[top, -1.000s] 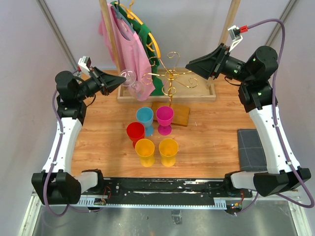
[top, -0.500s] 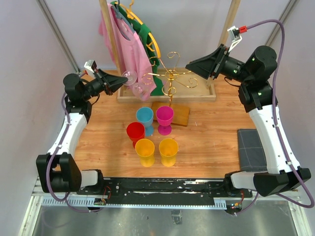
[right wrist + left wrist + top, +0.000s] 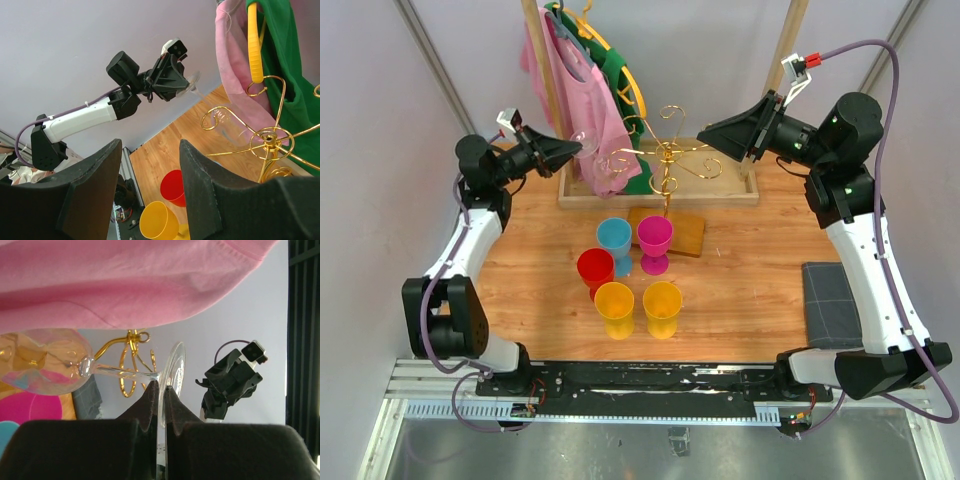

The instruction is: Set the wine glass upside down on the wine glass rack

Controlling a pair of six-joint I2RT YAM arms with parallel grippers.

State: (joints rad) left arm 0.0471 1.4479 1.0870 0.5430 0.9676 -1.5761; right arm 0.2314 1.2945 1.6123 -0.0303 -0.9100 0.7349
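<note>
Clear wine glass (image 3: pixel 50 360) lies sideways in the air over the back-left corner of the counter (image 3: pixel 750 280), its foot clenched in the left hand (image 3: pixel 159 390) and its bowl near the gold wine glass rack (image 3: pixel 668 152). The right hand (image 3: pixel 148 145) hangs released. Five cups (image 3: pixel 614 238) stand mid-counter.

Two yellow plastic goblets (image 3: pixel 614 300) (image 3: pixel 662 300), one red goblet (image 3: pixel 595 268), one blue goblet (image 3: pixel 614 237), one magenta goblet (image 3: pixel 655 235), one clear wine glass (image 3: pixel 47 365), one gold wire rack (image 3: pixel 668 160), two hanging fabric garments (image 3: pixel 582 100).
</note>
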